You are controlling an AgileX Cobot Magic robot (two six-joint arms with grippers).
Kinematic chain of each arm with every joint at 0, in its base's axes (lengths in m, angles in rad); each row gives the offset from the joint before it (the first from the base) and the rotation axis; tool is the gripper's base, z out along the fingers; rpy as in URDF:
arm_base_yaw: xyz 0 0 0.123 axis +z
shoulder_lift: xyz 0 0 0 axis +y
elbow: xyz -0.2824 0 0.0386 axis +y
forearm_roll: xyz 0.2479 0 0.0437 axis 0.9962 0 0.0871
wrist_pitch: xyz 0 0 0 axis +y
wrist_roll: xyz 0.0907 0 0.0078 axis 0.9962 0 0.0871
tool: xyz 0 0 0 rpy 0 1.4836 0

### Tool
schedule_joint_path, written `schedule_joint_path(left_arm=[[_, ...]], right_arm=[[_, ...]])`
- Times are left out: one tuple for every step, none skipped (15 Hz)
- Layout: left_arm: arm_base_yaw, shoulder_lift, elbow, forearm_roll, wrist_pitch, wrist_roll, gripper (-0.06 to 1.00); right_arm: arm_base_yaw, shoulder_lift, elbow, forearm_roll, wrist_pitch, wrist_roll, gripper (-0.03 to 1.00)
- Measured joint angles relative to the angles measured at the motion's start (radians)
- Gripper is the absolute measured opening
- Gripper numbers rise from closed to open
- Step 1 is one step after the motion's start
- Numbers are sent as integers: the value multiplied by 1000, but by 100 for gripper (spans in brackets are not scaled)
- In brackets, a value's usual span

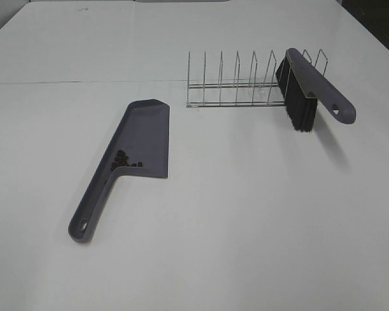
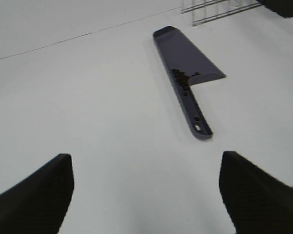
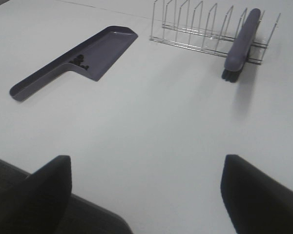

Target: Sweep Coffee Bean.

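A grey-purple dustpan (image 1: 142,133) lies flat on the white table, its handle pointing toward the front left. The coffee beans (image 1: 124,159) sit in a small dark cluster inside the pan, where the scoop meets the handle. They also show in the left wrist view (image 2: 181,77) and in the right wrist view (image 3: 79,61). A brush (image 1: 318,84) with black bristles leans in a wire rack (image 1: 236,84). My left gripper (image 2: 146,195) is open and empty, well short of the dustpan (image 2: 185,53). My right gripper (image 3: 146,195) is open and empty, far from the brush (image 3: 241,41). Neither gripper shows in the exterior high view.
The wire rack (image 3: 205,29) stands at the back right of the white table (image 1: 246,214). A seam (image 1: 65,82) runs across the table behind the dustpan. A dark edge (image 3: 88,219) lies below the right gripper.
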Motion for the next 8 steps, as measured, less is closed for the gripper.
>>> schedule_joint_path(left_arm=[[81,-10,0,0,0,0,76],[152,-23,0,0,0,0,76],[210,-25,0,0,0,0,76],[257,-25,0,1,0,0,76],[279,-25,0,1,0,0,76],[285,-25,0,1,0,0,76],[285,-25,0,1,0,0,76],[273,-25,0,1,0,0,76]], right_arm=[[-43,0,0,0,0,0,71],[-83,0,0,0,0,0,71],[-120,0,0,1,0,0,71],[-149,0,0,1,0,0,71],[-164,0,0,2,0,0,71],[-169,0,0,2,0,0,71],[-172,-1,0,6,-2,0,71],[-172,-14,0,8,-6,0,71]])
